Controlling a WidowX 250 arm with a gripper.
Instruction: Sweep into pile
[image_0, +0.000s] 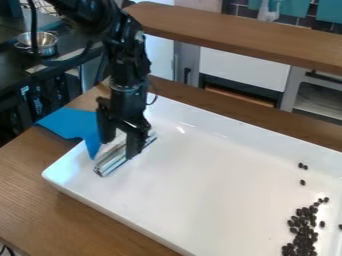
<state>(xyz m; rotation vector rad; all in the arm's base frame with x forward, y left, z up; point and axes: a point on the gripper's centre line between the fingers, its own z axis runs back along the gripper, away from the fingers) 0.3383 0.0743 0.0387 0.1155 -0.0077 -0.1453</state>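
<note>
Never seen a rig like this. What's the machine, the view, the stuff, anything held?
A fixed camera looks down at a slant. The black robot arm enters from the upper left, its gripper over a white tray on a wooden counter. A silvery, bar-like tool is at the gripper; I can't tell if it's firmly held. Dark, bean-like pieces lie toward the tray's right, mostly clustered, a few scattered. Something blue and sheet-like is at its left end.

White tray (214, 170), dark beans (304, 227).
The left cloth (71, 123) is blue, the table (40, 185) wood-grained brown, the gripper (121, 145) black, the scraper (111, 159) silvery, the far drawer (244, 69) white.
</note>
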